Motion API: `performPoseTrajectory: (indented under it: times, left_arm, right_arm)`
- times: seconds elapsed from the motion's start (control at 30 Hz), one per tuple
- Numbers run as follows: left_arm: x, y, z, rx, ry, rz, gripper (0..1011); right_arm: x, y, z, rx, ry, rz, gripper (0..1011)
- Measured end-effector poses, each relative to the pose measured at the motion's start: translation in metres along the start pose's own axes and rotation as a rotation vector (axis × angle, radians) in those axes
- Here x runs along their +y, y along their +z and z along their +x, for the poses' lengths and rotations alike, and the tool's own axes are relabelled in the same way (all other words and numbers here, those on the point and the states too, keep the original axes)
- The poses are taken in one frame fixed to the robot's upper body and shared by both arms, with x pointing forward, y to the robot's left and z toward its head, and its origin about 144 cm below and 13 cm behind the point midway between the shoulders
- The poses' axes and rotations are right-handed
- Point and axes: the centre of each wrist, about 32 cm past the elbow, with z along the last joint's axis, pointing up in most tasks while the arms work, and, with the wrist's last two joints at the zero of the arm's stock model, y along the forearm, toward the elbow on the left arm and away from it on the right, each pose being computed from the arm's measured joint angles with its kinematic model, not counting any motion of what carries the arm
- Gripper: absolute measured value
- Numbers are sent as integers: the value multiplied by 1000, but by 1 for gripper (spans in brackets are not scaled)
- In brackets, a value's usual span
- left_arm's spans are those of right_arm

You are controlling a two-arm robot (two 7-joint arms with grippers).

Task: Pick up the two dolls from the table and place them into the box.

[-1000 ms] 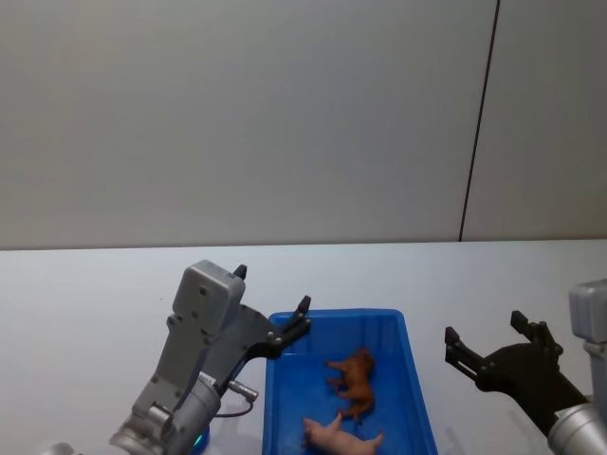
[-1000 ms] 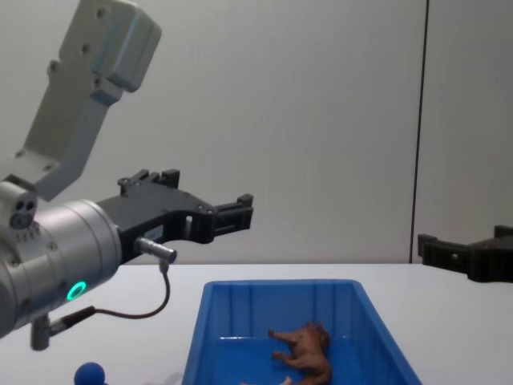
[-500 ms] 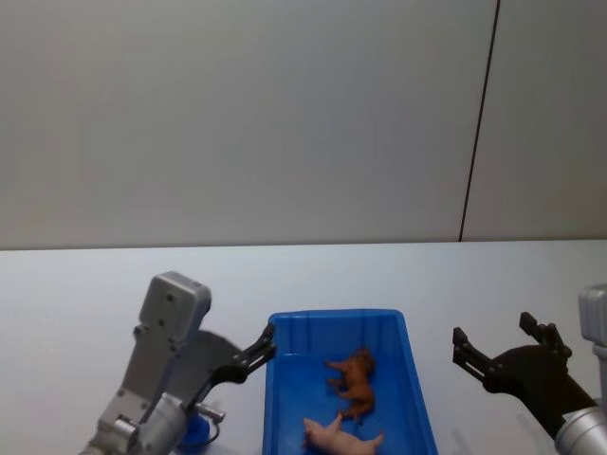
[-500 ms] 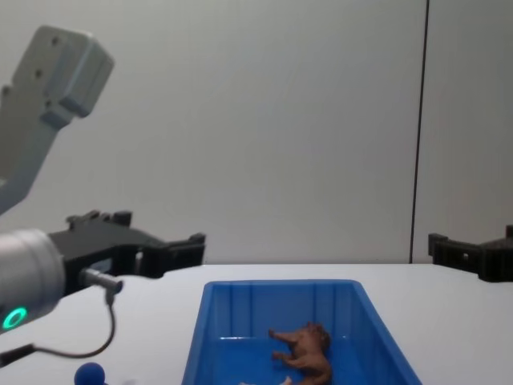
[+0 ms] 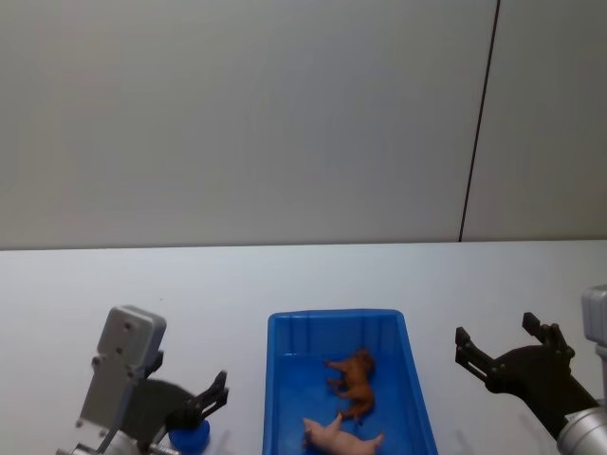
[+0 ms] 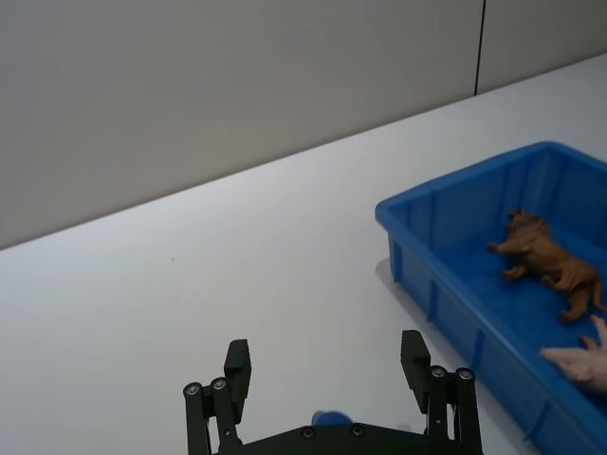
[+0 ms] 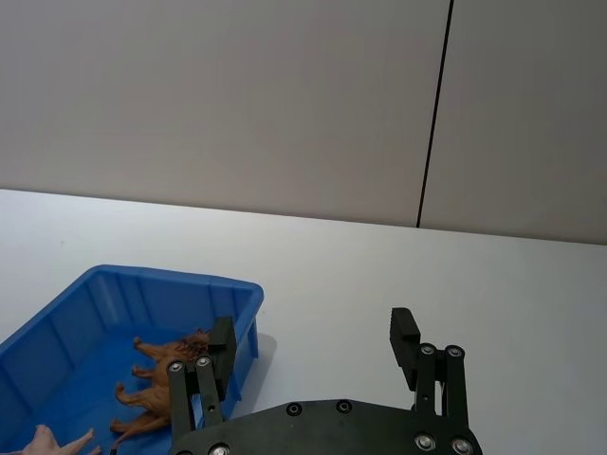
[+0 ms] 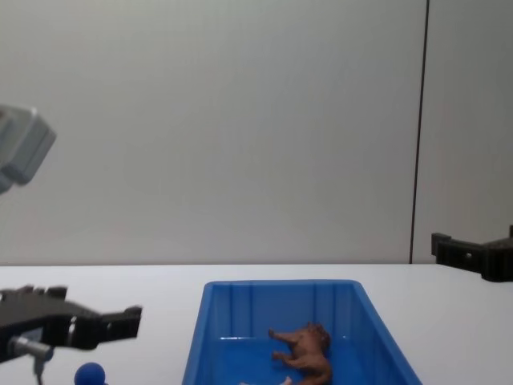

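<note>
i see the box (image 5: pixel 413 379) at the bottom centre of the head frame, sitting on the white table (image 5: pixel 285 284), open top up. both dolls lie inside it. the reddish-brown doll (image 5: pixel 353 381) is on its side near the middle of the bin floor, and the pale pink doll (image 5: pixel 340 436) lies just below it in the frame, near the bottom edge, close to the brown one's legs. in the chest frame the brown doll (image 8: pixel 304 350) shows at lower centre inside the blue walls (image 8: pixel 280 297).

my left gripper (image 5: pixel 201 406) is at the lower left of the head frame, over the table and apart from the box's left wall, its fingers spread wide with nothing between them; the left wrist frame shows the two fingertips (image 6: pixel 237 360) well apart above bare table. a small blue knob (image 5: pixel 190 434) sits just beneath it.

my right gripper (image 5: pixel 501 341) is at the lower right of the head frame, off to the box's right side, fingers also spread and empty.
</note>
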Motion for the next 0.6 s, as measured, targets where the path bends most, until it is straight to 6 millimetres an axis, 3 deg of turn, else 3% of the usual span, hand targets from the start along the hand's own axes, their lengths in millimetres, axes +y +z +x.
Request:
performPoseTrajectory:
  times: [0.4, 0.6]
  left_arm:
    - [-3, -22, 15, 33, 13, 88, 996]
    - [-7, -30, 21, 48, 0, 110, 882]
  right_arm:
    - [0, 0, 0, 0, -2, 0, 1001]
    - [-1, 0, 0, 0, -2, 0, 1001]
